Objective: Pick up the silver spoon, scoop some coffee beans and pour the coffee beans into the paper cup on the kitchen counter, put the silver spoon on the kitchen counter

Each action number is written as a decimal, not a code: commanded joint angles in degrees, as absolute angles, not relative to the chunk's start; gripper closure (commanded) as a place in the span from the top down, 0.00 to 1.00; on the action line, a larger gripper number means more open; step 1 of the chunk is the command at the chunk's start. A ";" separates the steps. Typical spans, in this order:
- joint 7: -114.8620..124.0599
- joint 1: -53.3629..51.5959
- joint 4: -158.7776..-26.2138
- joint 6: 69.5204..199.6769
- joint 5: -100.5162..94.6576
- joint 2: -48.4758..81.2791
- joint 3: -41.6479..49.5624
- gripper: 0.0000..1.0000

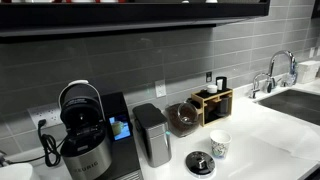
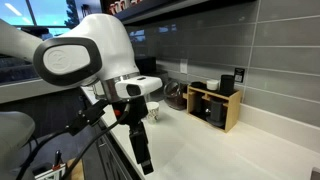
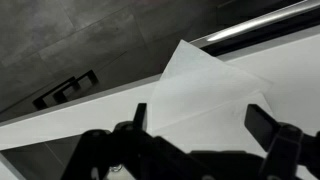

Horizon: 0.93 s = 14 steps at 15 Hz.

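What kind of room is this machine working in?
Most likely a kitchen, perhaps an office kitchenette. A sink with a tap is set into the white counter, and a coffee machine stands against the grey tiled wall.

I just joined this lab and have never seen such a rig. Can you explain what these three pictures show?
The machine is one white robot arm with a two-fingered gripper, steered by a person. Two pictures come from cameras standing outside the robot; the third comes from a camera on its wrist, looking past its dark fingers at the white kitchen counter. In an exterior view the counter carries a coffee machine, a grey canister, a glass jar holding coffee beans, a wooden box, a paper cup and a flat black disc, with a sink beyond. The gripper is open and holds nothing. I cannot find the silver spoon in these pictures.
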<state>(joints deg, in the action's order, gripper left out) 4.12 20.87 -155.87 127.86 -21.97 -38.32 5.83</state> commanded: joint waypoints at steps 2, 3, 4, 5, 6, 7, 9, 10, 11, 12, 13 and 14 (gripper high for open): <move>4.36 20.34 -155.72 127.55 -22.29 -38.37 6.29 1.00; 4.36 20.34 -155.72 127.55 -22.29 -38.37 6.29 1.00; 4.36 20.34 -155.72 127.55 -22.29 -38.37 6.29 1.00; 4.36 20.34 -155.72 127.55 -22.29 -38.37 6.29 1.00; 4.36 20.34 -155.72 127.55 -22.29 -38.37 6.29 1.00; 4.36 20.34 -155.72 127.55 -22.29 -38.37 6.29 1.00; 4.36 20.34 -155.72 127.55 -22.29 -38.37 6.29 1.00; 4.36 20.34 -155.72 127.55 -22.29 -38.37 6.29 1.00; 3.96 18.90 -155.91 128.00 -20.82 -38.52 6.30 1.00; 3.63 16.36 -156.26 129.28 -17.69 -39.12 6.63 1.00; 3.98 14.44 -156.64 130.40 -15.49 -39.84 6.06 1.00; 3.84 11.85 -156.77 131.58 -12.41 -40.39 5.67 1.00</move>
<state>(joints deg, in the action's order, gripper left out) 4.06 17.97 -155.86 129.21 -18.72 -38.40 5.79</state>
